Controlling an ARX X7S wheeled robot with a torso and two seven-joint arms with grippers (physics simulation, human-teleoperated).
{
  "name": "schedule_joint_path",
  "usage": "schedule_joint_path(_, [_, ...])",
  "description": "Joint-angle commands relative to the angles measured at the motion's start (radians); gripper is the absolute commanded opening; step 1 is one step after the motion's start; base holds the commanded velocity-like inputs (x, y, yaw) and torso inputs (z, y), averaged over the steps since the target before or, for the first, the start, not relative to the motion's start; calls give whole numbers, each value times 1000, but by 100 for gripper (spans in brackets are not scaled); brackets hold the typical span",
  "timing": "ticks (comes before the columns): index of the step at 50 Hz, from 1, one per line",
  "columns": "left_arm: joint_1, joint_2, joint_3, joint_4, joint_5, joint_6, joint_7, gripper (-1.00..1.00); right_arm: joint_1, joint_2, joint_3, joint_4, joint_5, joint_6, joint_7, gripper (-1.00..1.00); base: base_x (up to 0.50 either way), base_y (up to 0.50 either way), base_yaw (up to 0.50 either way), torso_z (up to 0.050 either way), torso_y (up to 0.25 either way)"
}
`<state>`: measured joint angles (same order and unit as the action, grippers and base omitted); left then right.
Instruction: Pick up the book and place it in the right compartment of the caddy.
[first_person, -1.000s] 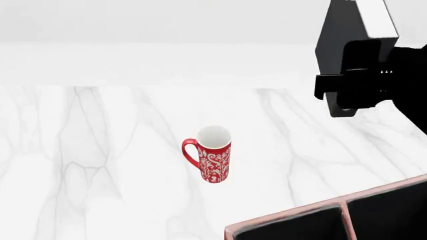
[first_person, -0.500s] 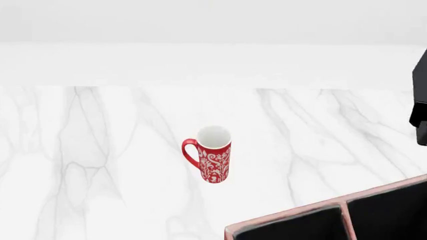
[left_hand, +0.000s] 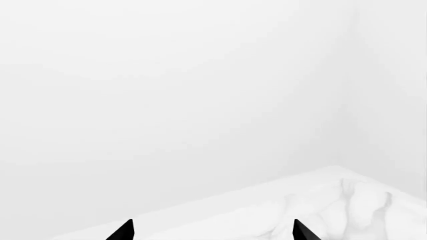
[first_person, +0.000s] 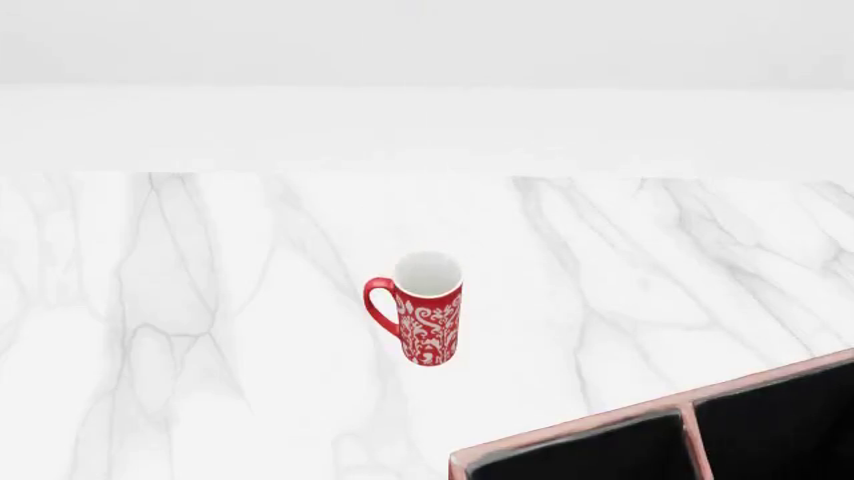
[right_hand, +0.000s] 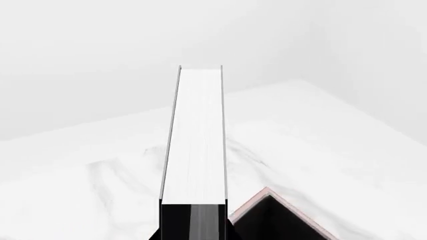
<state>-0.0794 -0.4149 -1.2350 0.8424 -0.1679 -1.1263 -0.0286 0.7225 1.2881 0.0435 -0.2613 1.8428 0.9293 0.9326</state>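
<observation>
Over the caddy (right_hand: 280, 220) corner, our right gripper (right_hand: 193, 227) gripped the black book (right_hand: 197, 140), which had left the head view; left gripper (left_hand: 210, 232) sat wide, empty. Lowering comes next, probably.

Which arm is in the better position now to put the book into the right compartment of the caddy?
The right arm. Its wrist view shows the book already in its grip, with a corner of the caddy just below. The left gripper is open, holds nothing, and faces only bare wall and counter.
</observation>
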Motion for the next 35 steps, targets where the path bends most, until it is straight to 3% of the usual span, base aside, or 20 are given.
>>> schedule_joint_path(1, [1,5,10,-2,1,6,-4,100,-80,34,113,0,-46,-24,-4,-100,0,0,0,0,0])
schedule_joint_path(11, [2,8,13,-2,0,9,-5,100,-95,42,131,9,-61,-19,5,-100,0,0,0,0,1])
schedule_joint_path(35, [5,3,-3,4,-4,3,0,100,-284,0,408,9,-109,62,26,-100,0,0,0,0,1])
